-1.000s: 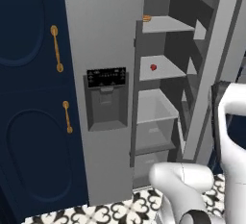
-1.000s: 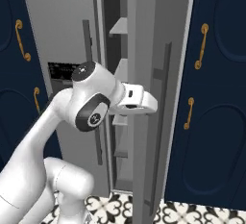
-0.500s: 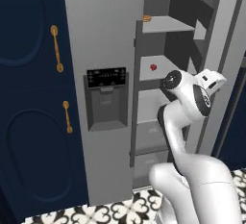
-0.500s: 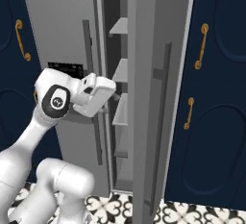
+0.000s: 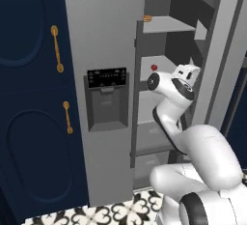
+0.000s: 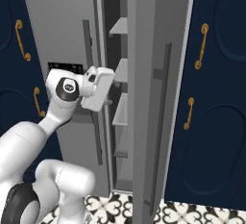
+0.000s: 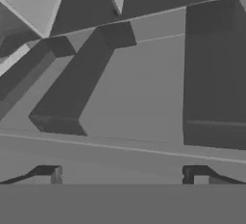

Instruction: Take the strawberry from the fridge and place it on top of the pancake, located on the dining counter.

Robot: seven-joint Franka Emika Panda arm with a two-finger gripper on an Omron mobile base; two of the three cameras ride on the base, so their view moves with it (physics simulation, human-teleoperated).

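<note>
With the hand point(image 7: 123, 172) spread wide and empty in front of the open fridge point(image 5: 103, 50), the strawberry point(image 5: 154, 67) sat on a middle shelf farther back than the wrist, so a blind sideways reach could not knock it away.

No readable text anywhere; the fridge's point(image 5: 103, 50) black dispenser panel point(image 5: 106, 78) carries only tiny illegible marks.
</note>
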